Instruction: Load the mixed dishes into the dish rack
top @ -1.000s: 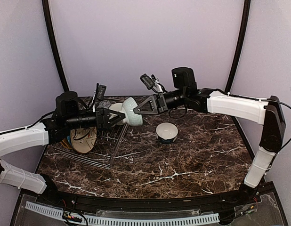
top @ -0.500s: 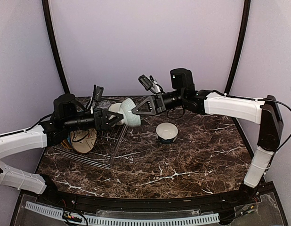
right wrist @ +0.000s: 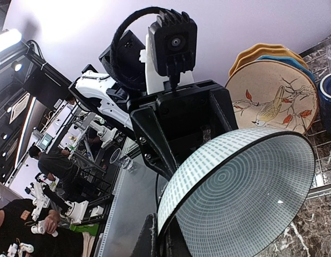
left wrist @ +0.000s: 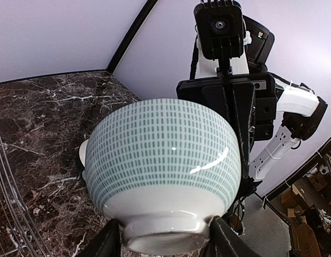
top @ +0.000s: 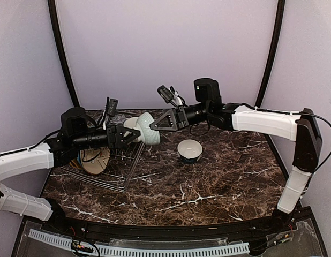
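Note:
The pale green bowl hangs on its side in the air above the right edge of the dish rack. My left gripper is closing on the bowl's foot ring; in the left wrist view its fingers flank the foot of the bowl. My right gripper is shut on the bowl's rim, pinched between its fingers. The cream floral plate stands in the rack, with yellow and blue plates behind it. The navy mug sits beside them.
A small white and navy bowl stands on the marble table right of the rack, below my right arm. The rack's wire prongs lie under the pale green bowl. Curved black poles and the purple wall close off the back.
Both grippers and the bowl have shifted slightly down and to the left over the first half second; since then nothing has visibly moved.

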